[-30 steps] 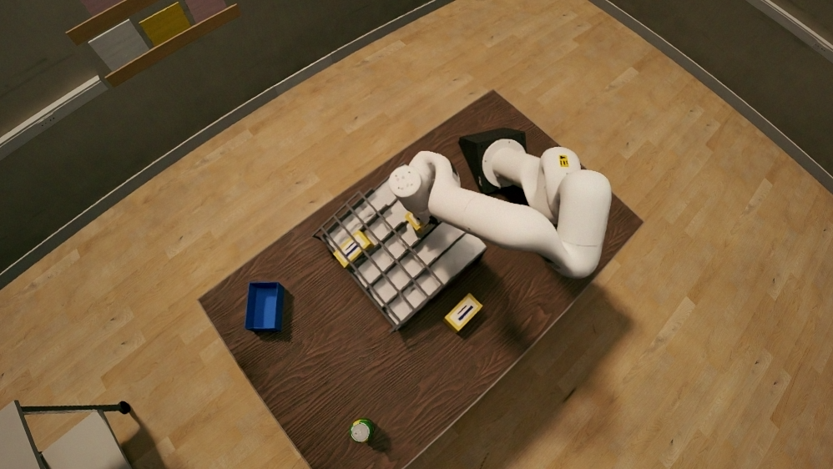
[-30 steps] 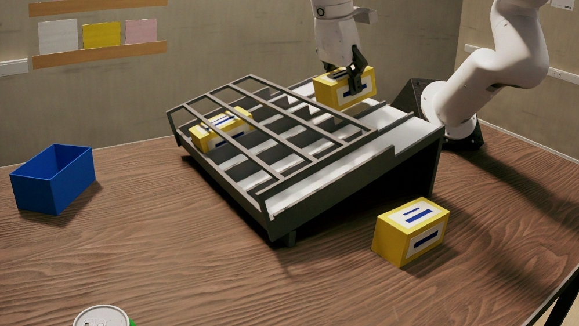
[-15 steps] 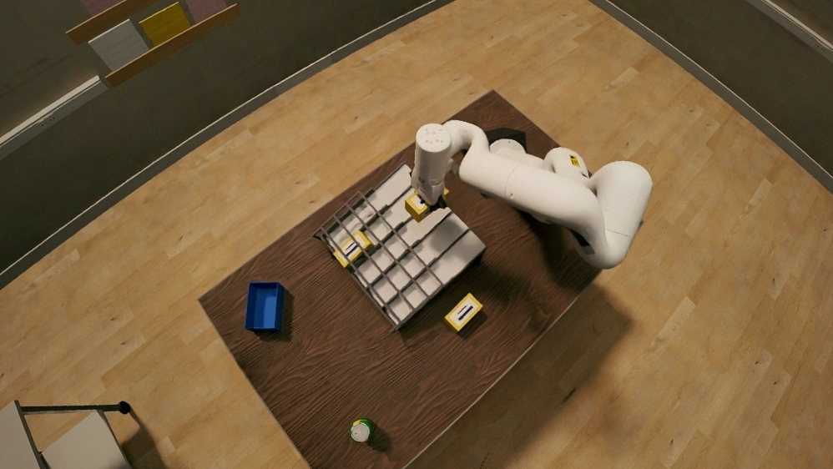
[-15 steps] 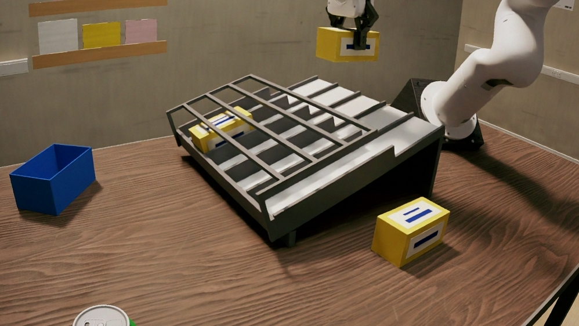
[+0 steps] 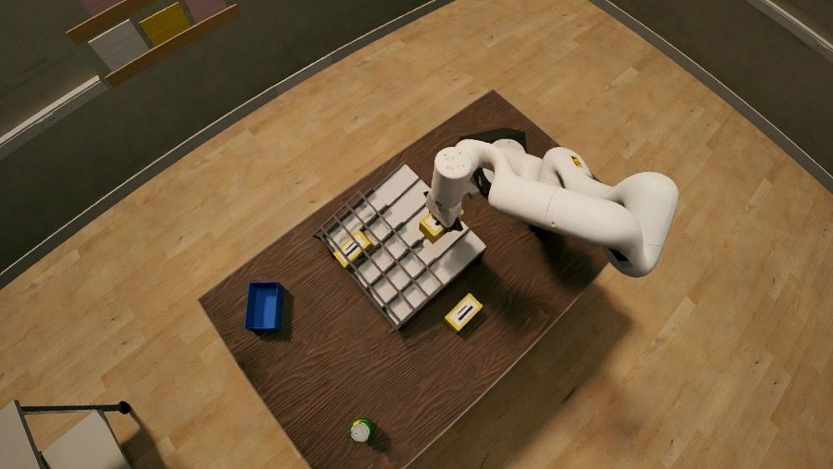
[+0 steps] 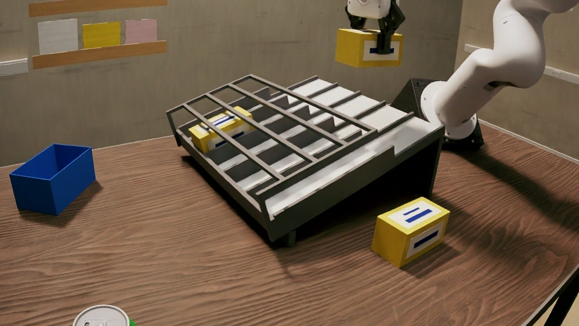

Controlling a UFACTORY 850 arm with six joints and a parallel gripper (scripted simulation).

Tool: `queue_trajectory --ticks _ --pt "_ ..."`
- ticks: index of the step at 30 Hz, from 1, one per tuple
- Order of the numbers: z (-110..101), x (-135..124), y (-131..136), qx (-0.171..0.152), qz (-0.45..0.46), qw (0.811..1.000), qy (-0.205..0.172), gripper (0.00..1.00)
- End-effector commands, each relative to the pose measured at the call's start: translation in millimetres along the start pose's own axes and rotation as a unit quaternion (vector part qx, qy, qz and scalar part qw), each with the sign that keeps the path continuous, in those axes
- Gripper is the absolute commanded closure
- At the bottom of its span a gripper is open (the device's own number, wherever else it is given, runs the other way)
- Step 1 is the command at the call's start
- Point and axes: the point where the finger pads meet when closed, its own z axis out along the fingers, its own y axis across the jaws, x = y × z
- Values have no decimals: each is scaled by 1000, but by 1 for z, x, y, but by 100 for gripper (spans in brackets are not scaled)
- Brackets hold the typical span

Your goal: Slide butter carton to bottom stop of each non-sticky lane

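My gripper [image 6: 375, 30] is shut on a yellow butter carton [image 6: 368, 47] and holds it high above the upper end of the grey sloped shelf [image 6: 299, 137]. In the overhead view the held carton [image 5: 434, 227] hangs over the shelf's upper part [image 5: 401, 241], under my gripper [image 5: 446, 221]. A second butter carton [image 6: 220, 129] lies at the bottom stop of the second lane from the far side, also in the overhead view [image 5: 352, 248]. A third butter carton [image 6: 409, 230] stands on the table beside the shelf's high end, also in the overhead view [image 5: 463, 311].
A blue bin [image 6: 52, 178] stands on the table's left side, also in the overhead view [image 5: 265, 306]. A green-and-white can [image 5: 361, 431] stands near the front table edge. The arm's black base [image 6: 441, 117] sits behind the shelf.
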Motion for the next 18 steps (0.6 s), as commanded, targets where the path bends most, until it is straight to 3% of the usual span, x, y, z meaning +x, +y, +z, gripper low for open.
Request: queue_trajectory --ticks 1,2,3,18 --pt "-1 -1 3 1 0 1000 0 100" --pt "-1 -1 3 1 0 1000 0 100" --pt "14 -1 3 0 0 1000 0 100" --pt "14 -1 3 0 0 1000 0 100"
